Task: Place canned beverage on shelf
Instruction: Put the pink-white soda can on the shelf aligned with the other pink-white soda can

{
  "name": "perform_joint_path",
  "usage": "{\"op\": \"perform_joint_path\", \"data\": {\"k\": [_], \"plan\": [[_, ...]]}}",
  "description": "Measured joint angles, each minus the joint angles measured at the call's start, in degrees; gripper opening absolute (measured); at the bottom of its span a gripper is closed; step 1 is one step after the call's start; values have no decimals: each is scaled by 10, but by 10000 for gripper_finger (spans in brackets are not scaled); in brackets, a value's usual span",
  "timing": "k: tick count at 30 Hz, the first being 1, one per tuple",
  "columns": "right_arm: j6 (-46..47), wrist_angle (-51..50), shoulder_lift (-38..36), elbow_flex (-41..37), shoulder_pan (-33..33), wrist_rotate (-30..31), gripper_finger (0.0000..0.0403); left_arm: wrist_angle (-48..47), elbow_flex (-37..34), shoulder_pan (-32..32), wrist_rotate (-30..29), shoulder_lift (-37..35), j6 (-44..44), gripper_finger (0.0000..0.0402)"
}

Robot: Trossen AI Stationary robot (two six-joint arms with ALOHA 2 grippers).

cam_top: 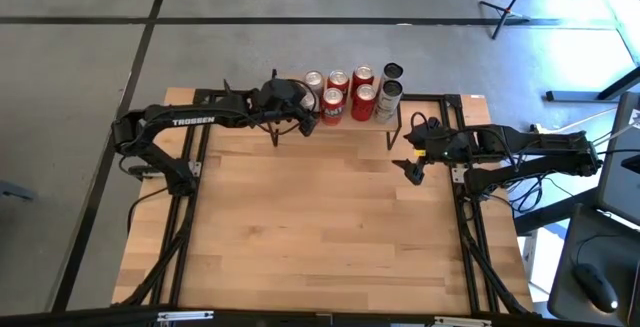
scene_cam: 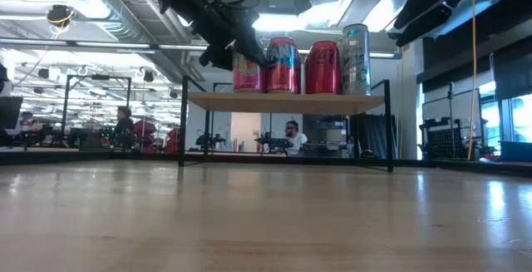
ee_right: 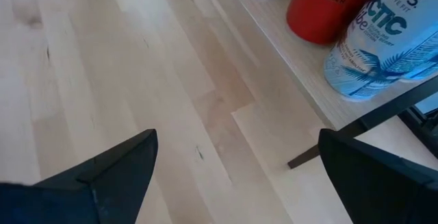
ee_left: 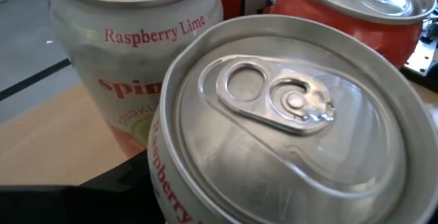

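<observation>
Releasing a raspberry-lime can (ee_left: 287, 121) at the shelf's (cam_top: 345, 125) left end, the left gripper (cam_top: 305, 119) has its jaws opening round the can's body. Beside it stand a matching can (ee_left: 130, 53), red cans (cam_top: 335, 102) and tall silver cans (cam_top: 388, 97), all sealed. Only the left wrist view shows the can's unopened tab. The right gripper (cam_top: 412, 167) hangs over the table (cam_top: 320, 237) beside the shelf, jaws wide, holding nothing.

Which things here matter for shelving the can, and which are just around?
Job:
- shelf
- Raspberry Lime can at the left pincer
- cans already shelved

Around:
- right pincer, open, waiting over the table
- people in the room behind
</observation>
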Motion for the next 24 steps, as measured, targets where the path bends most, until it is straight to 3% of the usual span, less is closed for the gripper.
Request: {"op": "perform_joint_path", "data": {"k": [9, 17, 24], "plan": [[13, 0, 0, 0, 0, -9, 390, -5, 0, -4, 8, -2, -1, 288], [14, 0, 0, 0, 0, -14, 390, -30, 7, -4, 34, -3, -2, 362], [14, 0, 0, 0, 0, -34, 390, -74, 35, -4, 54, -49, 61, 377]]}}
